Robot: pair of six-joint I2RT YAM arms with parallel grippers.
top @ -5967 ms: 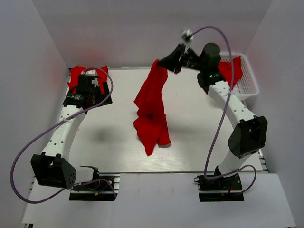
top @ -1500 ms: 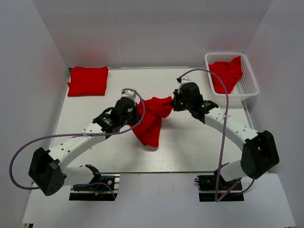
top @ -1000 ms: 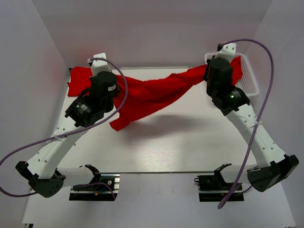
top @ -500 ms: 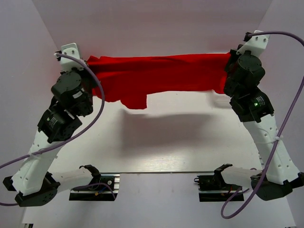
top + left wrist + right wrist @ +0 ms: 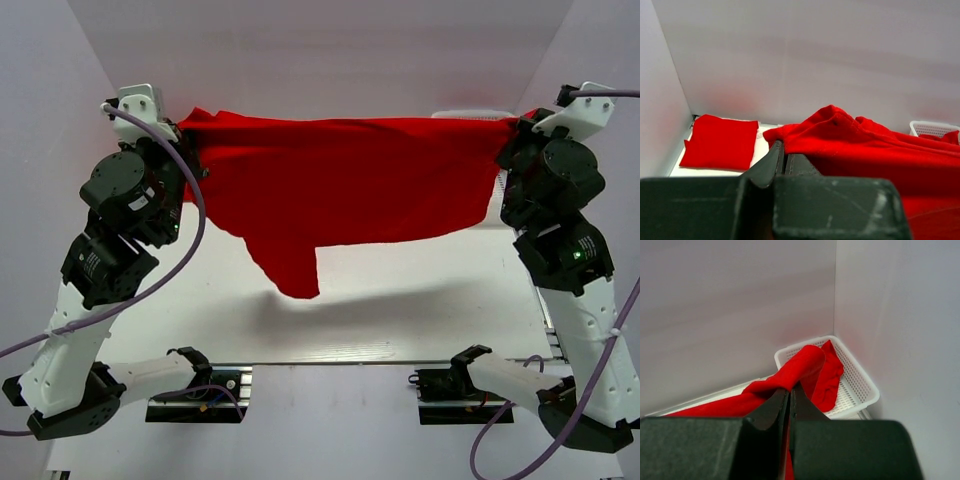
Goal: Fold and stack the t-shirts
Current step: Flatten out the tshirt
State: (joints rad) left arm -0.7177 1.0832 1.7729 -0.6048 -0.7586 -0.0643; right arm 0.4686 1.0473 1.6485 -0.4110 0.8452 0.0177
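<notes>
Red t-shirt (image 5: 350,180) hangs in the air over the white counter (image 5: 420,300), stretched wide between the two arms. Its top edge is nearly level and taut, its lower edge uneven, with one flap drooping lowest toward the end away from the basket (image 5: 860,387). On the corner farthest from the basket the left pincer (image 5: 187,142) is clamped tight on the cloth, which bunches into a hump just past its tips in the wrist view. The opposite upper corner is pinched in the right pincer (image 5: 510,128), jaws pressed together on a rolled fold of cloth, with the basket below and beyond its tips. The basket is white plastic mesh, set in the counter's back corner against both walls. A second t-shirt (image 5: 830,375) lies crumpled inside it, one tip reaching over the rim. A third t-shirt (image 5: 720,141), folded into a flat rectangle, rests on the counter in the back corner opposite the basket, well apart from it.
</notes>
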